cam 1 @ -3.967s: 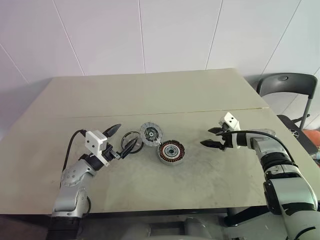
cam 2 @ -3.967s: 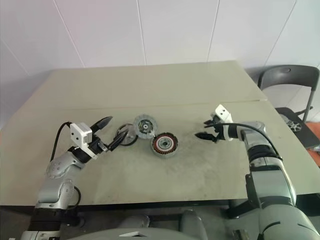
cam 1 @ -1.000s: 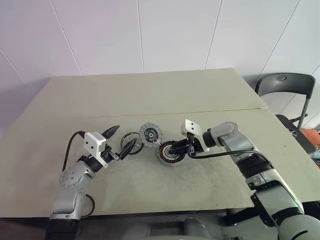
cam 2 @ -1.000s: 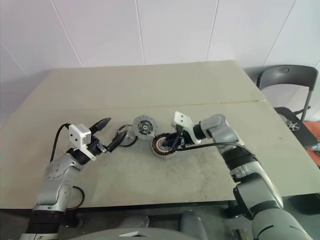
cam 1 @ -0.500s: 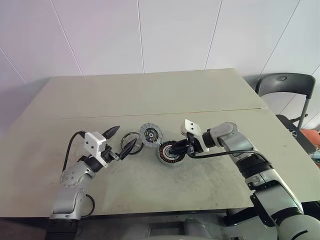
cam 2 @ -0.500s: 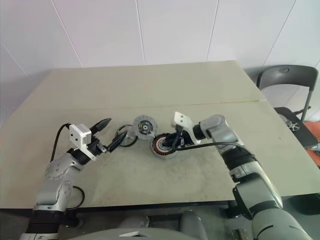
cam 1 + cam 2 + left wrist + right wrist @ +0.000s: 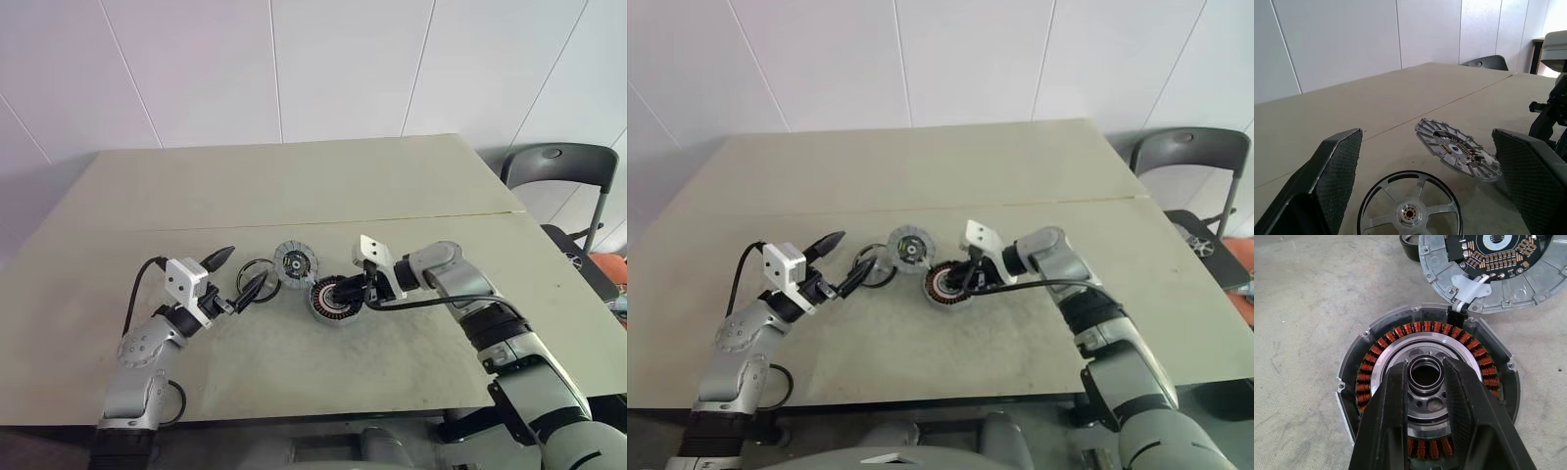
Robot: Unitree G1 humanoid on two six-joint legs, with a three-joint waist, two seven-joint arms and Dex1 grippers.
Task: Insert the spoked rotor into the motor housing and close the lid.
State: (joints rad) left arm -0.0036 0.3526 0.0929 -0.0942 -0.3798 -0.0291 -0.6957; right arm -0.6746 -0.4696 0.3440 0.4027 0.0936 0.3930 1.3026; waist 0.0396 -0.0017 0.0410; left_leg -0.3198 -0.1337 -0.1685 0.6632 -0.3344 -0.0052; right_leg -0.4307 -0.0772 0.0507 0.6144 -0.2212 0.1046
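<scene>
Over the motor housing, right hand angled down, pinching its centre hub.

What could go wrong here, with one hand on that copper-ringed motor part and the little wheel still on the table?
The right gripper pinches only the small hub of the motor housing; it might slip. The lid is hinged to the housing's rim, so moving the housing could drag it. The spoked rotor lies flat on the table, below the open left gripper's fingers, hard to pick up.
</scene>
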